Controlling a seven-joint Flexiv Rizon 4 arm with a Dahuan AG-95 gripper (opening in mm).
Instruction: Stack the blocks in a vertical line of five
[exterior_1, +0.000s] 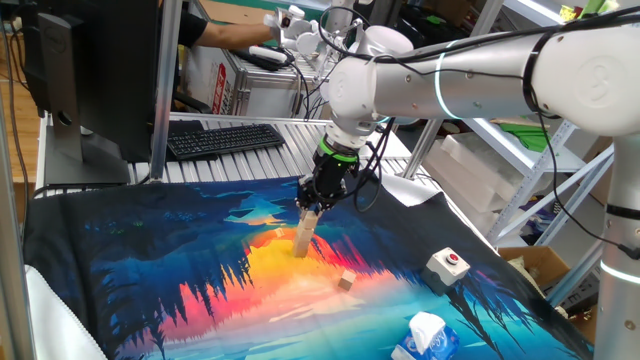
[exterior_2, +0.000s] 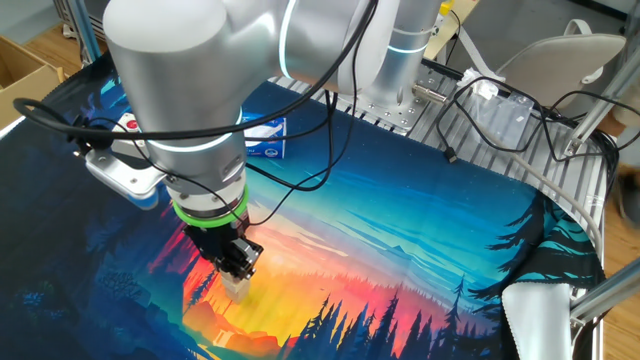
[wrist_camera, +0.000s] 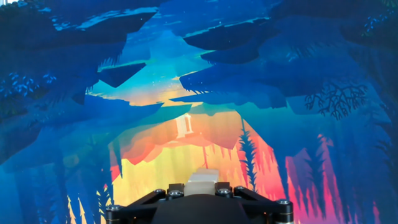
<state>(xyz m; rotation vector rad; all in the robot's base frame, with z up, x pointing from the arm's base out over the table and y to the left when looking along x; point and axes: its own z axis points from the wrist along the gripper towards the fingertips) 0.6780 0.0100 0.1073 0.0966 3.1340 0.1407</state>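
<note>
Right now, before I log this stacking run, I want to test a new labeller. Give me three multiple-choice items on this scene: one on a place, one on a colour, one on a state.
1. Where is the lone block?
A on the floor
B on the cloth, between the stack and the white box
C atop the stack

2. The white box's button is:
A green
B red
C yellow

3. The end effector is:
A open, clear of everything
B shut on the white box
C shut on the stack's top block

Answers:
1. B, it lies on the cloth apart from the stack.
2. B, the fixed view shows red.
3. C, the hand view shows a block between the fingers.
</note>
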